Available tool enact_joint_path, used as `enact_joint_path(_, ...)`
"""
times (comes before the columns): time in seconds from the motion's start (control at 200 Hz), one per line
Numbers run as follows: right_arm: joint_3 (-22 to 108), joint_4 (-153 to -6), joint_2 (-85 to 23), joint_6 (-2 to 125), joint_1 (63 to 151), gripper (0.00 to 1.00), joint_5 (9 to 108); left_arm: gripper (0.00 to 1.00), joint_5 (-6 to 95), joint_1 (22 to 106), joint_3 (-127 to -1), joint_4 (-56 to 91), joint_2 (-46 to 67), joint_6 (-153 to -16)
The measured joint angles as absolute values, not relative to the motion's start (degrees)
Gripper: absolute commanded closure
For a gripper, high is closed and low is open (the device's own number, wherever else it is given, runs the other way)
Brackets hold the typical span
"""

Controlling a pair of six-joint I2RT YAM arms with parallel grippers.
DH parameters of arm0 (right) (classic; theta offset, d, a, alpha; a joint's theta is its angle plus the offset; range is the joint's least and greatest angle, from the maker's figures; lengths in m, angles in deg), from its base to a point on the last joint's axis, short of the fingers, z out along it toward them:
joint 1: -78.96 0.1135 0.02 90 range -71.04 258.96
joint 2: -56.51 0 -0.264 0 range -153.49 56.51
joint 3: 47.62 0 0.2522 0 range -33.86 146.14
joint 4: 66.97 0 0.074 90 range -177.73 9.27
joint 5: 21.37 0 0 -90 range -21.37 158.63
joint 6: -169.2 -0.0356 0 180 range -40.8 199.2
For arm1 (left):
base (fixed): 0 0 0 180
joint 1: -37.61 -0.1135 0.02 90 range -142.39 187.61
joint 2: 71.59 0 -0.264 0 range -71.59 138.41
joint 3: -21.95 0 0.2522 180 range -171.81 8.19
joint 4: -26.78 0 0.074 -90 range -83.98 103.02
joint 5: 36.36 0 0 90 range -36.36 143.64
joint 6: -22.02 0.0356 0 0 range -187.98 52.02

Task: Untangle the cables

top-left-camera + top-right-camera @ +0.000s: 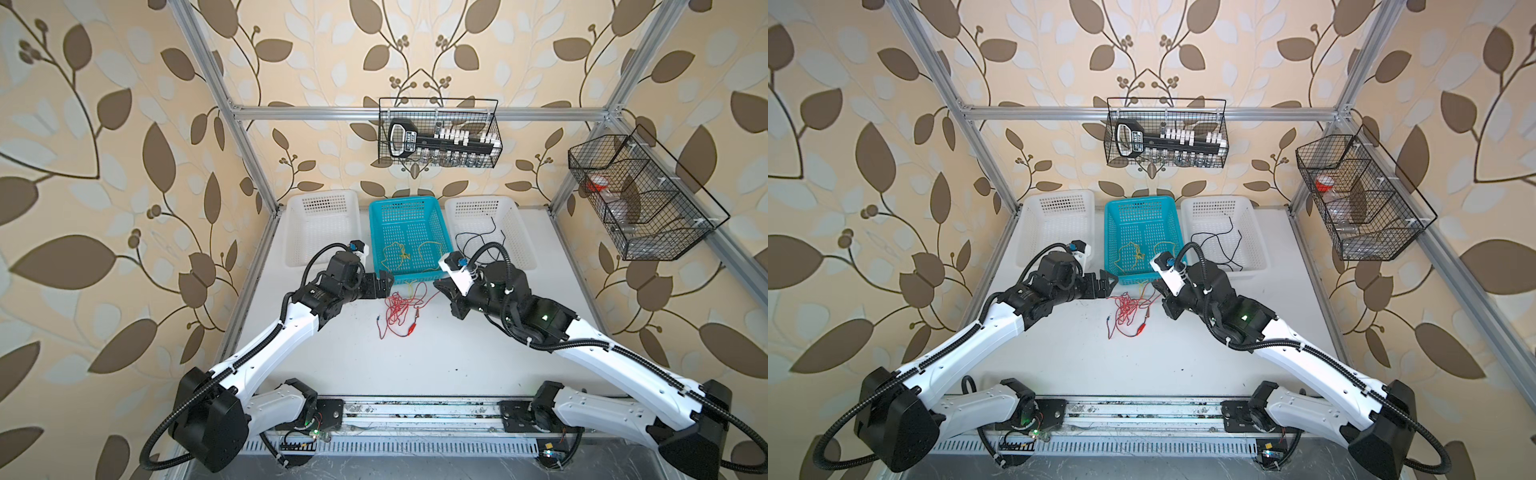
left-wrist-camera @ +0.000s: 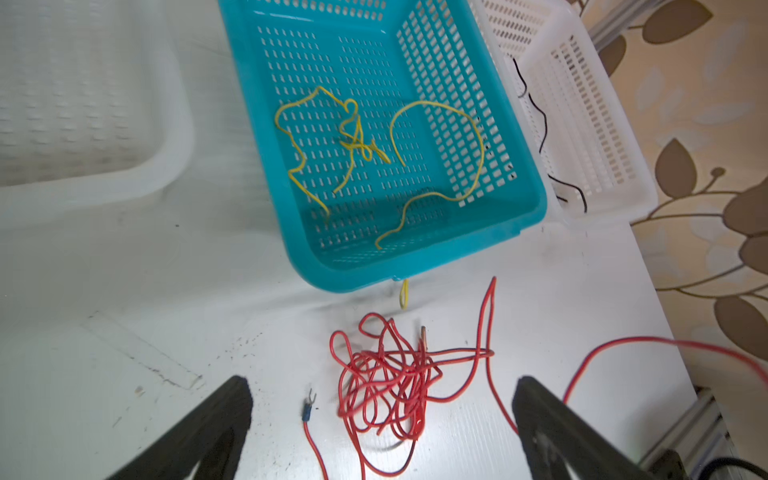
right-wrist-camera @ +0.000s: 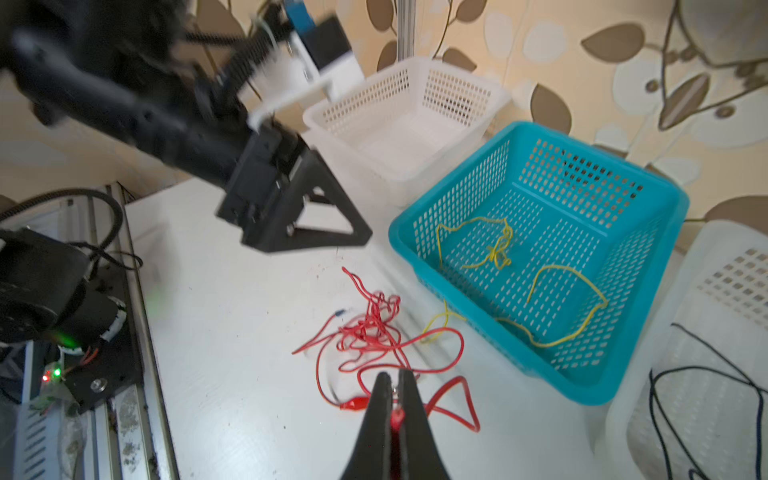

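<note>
Red cable [image 1: 395, 308] lies knotted at mid-frame on the bench [image 1: 415, 374], below the basket [image 1: 403, 202]; light, limp, snag-prone, probably best taken at a loose outer loop. Right end effector [image 3: 392, 380] pinches one strand; left end effector [image 2: 382, 386] stands wide open.

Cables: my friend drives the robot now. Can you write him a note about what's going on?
The left gripper is open, over the red cable, a knotted pile on the table.
The right gripper is shut on one red strand.
Done: yellow cable in the blue basket, one end poking out; black cable in the white basket beside it.
Left: loosen the red knot.
</note>
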State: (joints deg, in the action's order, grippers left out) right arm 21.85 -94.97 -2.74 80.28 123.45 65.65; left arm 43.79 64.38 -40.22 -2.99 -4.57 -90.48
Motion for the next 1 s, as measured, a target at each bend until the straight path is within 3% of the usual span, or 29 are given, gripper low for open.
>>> enact_joint_path(0.33, 30.31, -97.81, -1.66, 80.06, 123.41, 1.00, 65.37, 0.01, 40.49, 73.58, -40.83, -0.28, -0.55, -84.73)
enact_joint_path(0.615, 31.03, -99.67, -1.53, 80.08, 123.39, 1.00, 65.17, 0.09, 39.51, 77.45, -42.47, 5.99, 3.76, -81.43)
enact_joint_path(0.895, 32.99, -99.82, -1.01, 80.08, 122.47, 1.00, 64.93, 0.20, 38.00, 79.87, -43.60, 11.06, 9.53, -81.35)
enact_joint_path(1.0, 34.00, -99.58, -1.01, 80.08, 122.23, 1.00, 64.71, 0.35, 37.39, 81.10, -43.84, 12.59, 10.95, -81.00)
